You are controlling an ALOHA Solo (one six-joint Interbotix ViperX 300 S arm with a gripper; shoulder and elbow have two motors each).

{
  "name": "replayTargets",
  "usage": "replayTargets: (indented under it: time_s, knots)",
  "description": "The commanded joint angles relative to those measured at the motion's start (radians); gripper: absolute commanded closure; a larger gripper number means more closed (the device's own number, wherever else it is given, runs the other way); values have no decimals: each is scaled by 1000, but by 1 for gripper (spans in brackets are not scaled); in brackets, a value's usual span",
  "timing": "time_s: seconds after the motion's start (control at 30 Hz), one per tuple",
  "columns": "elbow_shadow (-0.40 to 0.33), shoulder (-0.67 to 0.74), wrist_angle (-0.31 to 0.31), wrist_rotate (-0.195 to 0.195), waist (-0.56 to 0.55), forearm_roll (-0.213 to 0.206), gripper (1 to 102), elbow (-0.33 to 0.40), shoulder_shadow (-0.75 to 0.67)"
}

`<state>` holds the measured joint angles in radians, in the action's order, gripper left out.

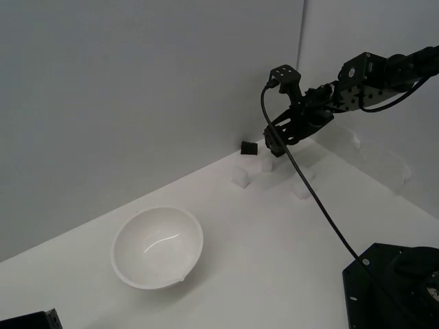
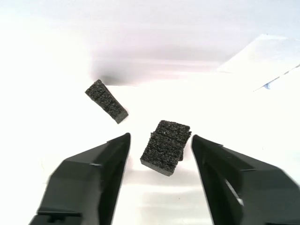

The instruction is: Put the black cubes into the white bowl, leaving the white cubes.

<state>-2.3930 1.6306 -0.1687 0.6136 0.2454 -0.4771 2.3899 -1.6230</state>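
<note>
White tabletop (image 1: 274, 260) against grey walls meeting in a corner. Near the front, toward the exterior view's left: large glossy white bowl (image 1: 158, 247), nothing visible inside. Far back by the wall: two black cubes (image 1: 249, 147), with white cubes (image 1: 241, 177) just in front, faint against the surface. Above that cluster: gripper (image 1: 273, 145), jaws spread apart, gripping nothing. From the wrist view: gripper (image 2: 160, 140) straddling a porous black foam block (image 2: 166, 147), gaps on both sides; second black block (image 2: 106, 100) lying tilted, a little farther off.
</note>
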Motion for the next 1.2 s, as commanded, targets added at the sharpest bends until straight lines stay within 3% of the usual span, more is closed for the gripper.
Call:
replayTargets:
  time_s: [0.0,0.1,0.23,0.4,0.63,0.77,1.03,1.17]
  knots:
    - [29,23,0,0,17,-21,51,-21,-29]
    - [26,37,0,0,17,-21,82,-18,-44]
    - [23,58,-2,0,21,-18,100,-15,-64]
    - [21,95,-25,0,21,-18,100,-15,-104]
    - [20,232,-160,0,3,-18,100,-11,-238]
    - [2,318,-184,-5,-46,-23,100,5,-324]
    - [-58,466,-230,-55,-201,-52,100,61,-472]
    - [-66,529,-235,-115,-311,-55,100,69,-537]
